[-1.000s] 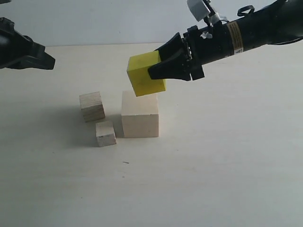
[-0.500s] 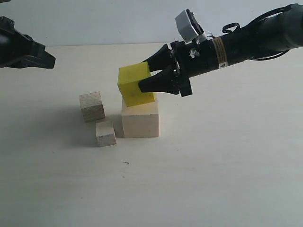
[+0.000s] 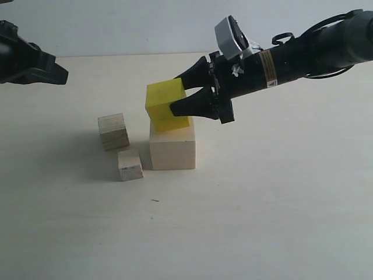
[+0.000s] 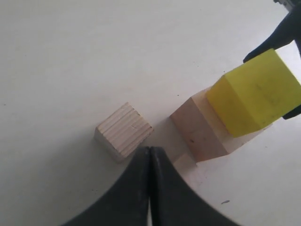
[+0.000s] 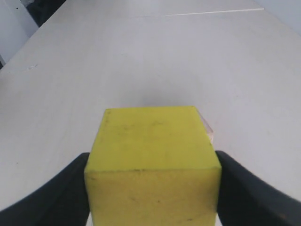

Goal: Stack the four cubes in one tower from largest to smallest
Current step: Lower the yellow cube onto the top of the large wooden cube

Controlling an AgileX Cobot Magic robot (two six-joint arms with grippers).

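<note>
The yellow cube point(image 3: 166, 106) is tilted, its lower edge at the top of the large pale wood cube point(image 3: 172, 147); whether it rests flat I cannot tell. My right gripper point(image 3: 179, 93) is shut on the yellow cube point(image 5: 153, 155), one finger on each side face. The layered plywood cube point(image 3: 113, 131) stands left of the large cube, and the smallest pale cube point(image 3: 130, 164) sits in front of it. My left gripper point(image 4: 150, 149) is shut and empty, high at the far left, to the left of the plywood cube point(image 4: 124, 130) and the large cube point(image 4: 202, 129).
A pale tabletop point(image 3: 262, 204) spreads in front and to the right of the cubes. A small dark speck point(image 3: 154, 200) lies on it in front of the large cube. The left arm point(image 3: 26, 61) hangs at the left edge.
The right gripper has carried the yellow cube down and to the left, from above the large cube's right side to its top. In the last half second it still moved slowly. The left arm stayed still.
</note>
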